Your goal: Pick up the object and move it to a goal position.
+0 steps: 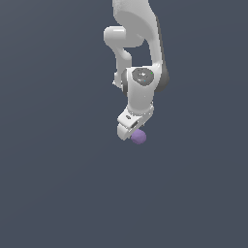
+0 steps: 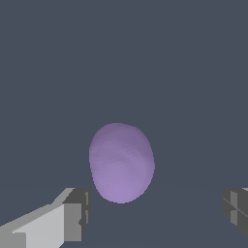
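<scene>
In the exterior view, the white arm [image 1: 140, 53] reaches down from the top centre of the frame, and its gripper [image 1: 131, 130] sits just below the middle. The purple ball [image 1: 139, 137] shows at the gripper's lower right edge, partly covered by the white housing, so whether the two touch cannot be told from here. The fingers are not separately visible in this view. The dark grey ground [image 1: 58, 193] around them is featureless, and no goal marker can be seen.

In the wrist view, the ball fills the centre of the frame, slightly below the middle, between and beyond the two fingertips [image 2: 77, 213] at the lower left and lower right corners. The jaws are spread wide, with clear gaps on both sides of the ball, and they hold nothing.

The ball looks matte and smooth, probably light and rigid. Being round, it may roll away if only one finger nudges it. The sensible hold is across its widest middle, with both pads meeting it together. It renders a little taller than wide here, but a ball has no true long axis or facing, so any approach angle should serve.
</scene>
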You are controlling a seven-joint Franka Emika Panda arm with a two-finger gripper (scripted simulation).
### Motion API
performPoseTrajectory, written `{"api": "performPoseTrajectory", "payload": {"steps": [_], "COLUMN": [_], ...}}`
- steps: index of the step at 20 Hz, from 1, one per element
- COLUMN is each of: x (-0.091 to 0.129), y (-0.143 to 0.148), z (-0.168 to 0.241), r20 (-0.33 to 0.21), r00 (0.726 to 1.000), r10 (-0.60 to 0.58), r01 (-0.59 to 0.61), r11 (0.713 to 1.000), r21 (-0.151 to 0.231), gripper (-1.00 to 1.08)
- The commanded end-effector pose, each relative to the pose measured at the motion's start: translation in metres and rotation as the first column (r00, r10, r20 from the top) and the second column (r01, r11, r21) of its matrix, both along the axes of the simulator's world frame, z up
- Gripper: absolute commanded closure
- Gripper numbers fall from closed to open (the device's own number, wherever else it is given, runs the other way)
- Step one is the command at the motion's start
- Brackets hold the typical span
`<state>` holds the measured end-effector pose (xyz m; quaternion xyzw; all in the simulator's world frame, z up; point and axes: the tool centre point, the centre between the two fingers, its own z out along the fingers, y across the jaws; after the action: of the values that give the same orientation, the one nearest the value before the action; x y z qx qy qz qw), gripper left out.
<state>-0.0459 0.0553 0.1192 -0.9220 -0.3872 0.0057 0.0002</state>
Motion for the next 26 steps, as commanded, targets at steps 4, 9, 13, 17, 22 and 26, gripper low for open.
{"api": "performPoseTrajectory", "payload": {"steps": [4, 9, 13, 17, 22, 26], "x": [-0.006, -0.010, -0.011, -0.011, -0.011, -0.012], "y": [0.011, 0.017, 0.019, 0.018, 0.018, 0.018], "z": [-0.005, -0.007, -0.008, -0.009, -0.024, -0.044], "r20": [0.006, 0.010, 0.011, 0.010, 0.010, 0.010], "r00": [0.992, 0.981, 0.977, 0.978, 0.978, 0.977], "r10": [0.127, 0.192, 0.212, 0.208, 0.210, 0.212], "r01": [-0.127, -0.192, -0.212, -0.208, -0.210, -0.212], "r11": [0.992, 0.981, 0.977, 0.978, 0.978, 0.977], "r21": [0.003, 0.004, 0.004, 0.004, 0.004, 0.005], "gripper": [-0.92, -0.92, -0.92, -0.92, -0.92, -0.92]}}
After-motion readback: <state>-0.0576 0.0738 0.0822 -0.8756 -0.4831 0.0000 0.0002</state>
